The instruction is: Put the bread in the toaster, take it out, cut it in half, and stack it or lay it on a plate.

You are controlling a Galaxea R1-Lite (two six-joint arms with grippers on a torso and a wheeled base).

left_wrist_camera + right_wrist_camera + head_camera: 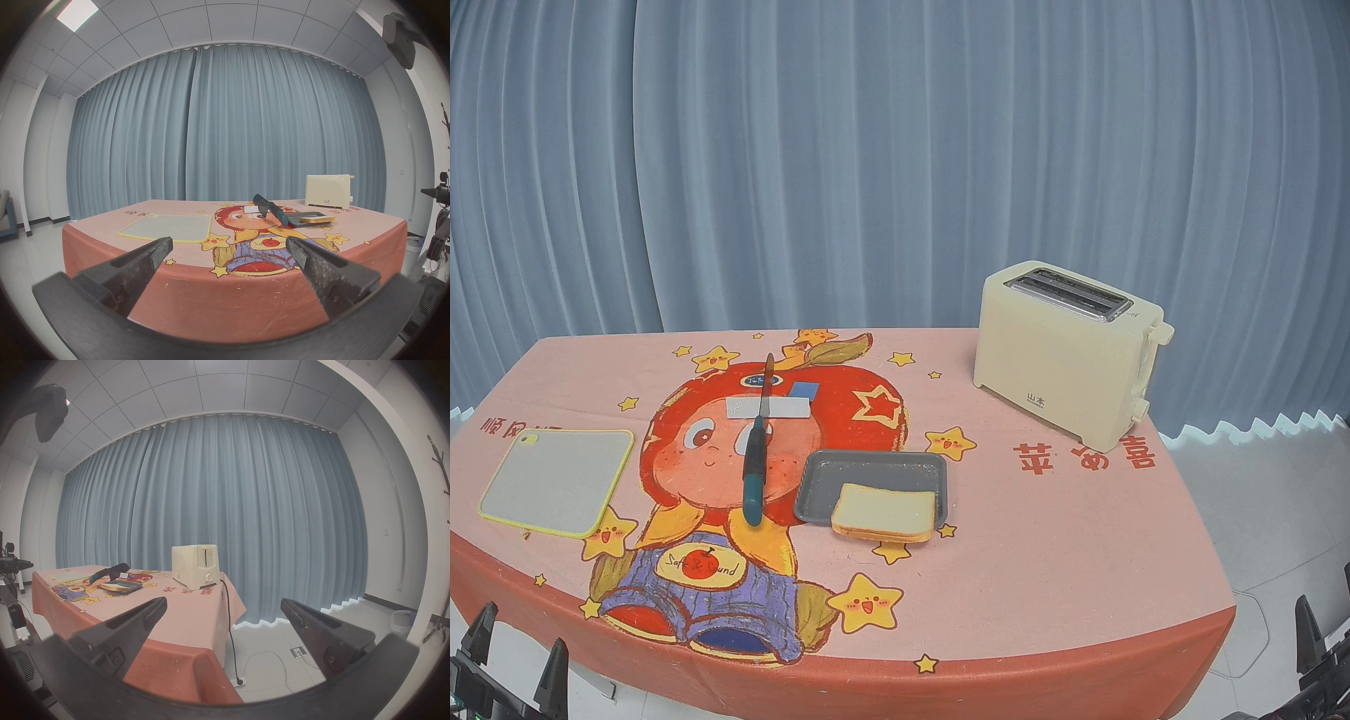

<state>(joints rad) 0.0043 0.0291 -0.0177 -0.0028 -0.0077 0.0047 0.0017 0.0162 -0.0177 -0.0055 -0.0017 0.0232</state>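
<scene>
Salmon-pink cloth [1050,553] covers the surface and hangs over its edges. It is printed with a large cartoon figure that has an apple for a head, with yellow stars scattered around it. Blue-grey curtain [900,159] hangs in folds across the whole wall behind. The left wrist view shows a tiled ceiling with a lit panel [76,12], white side walls and a pale floor.

A slice of bread [884,513] lies flat at the near edge of a grey plate [872,466] near the middle of the surface, well apart from the cream toaster [1064,352] at the far right. A cord [229,627] drops from the toaster to the floor. Just left of the plate lies a knife [755,459], its teal handle toward the robot and its blade across a small white rest [769,407]. A grey cutting board [556,481] with a yellow rim sits at the far left.

Red characters [1083,457] are printed on the cloth in front of the toaster, and more [506,429] beside the board. The toaster's front carries a small dark mark, and the cartoon's apple badge bears script.

Both arms are low, short of the surface's near edge. The left fingers [136,267] are spread wide apart, as are the right fingers [126,632], each pair with nothing between them.
</scene>
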